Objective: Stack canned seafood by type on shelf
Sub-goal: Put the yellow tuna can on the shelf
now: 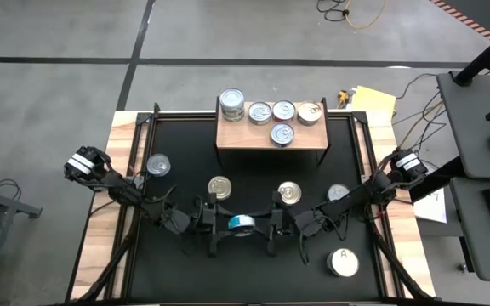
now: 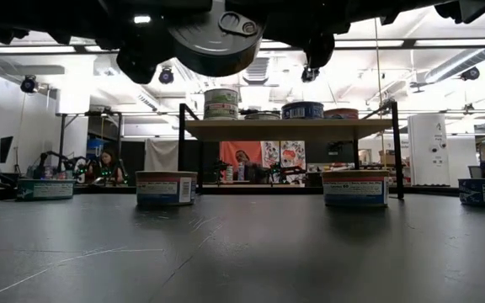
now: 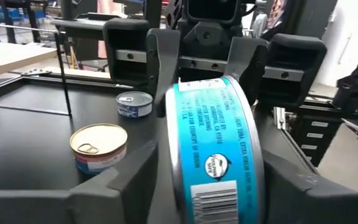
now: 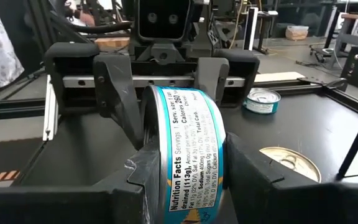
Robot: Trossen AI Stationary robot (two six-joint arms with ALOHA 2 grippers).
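We saw one blue-labelled can (image 1: 242, 223) on edge, raised off the black surface (image 1: 253, 183), pinched between both grippers. Left gripper (image 1: 217, 223) and right gripper (image 1: 266, 224) each clamped it, facing each other.

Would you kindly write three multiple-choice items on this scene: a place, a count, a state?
1. Where is the white can marked A?
A: on the shelf. B: on the black table. C: in a gripper.
2. How many can tops show on the shelf from above?
A: two. B: eight. C: five.
3. The blue-labelled can is:
A: raised, on edge, in the right gripper. B: flat on the table. C: on the shelf.
Key: 1 B, it stands on the table; 2 C, four behind, one in front; 3 A, the gripper clamps it.
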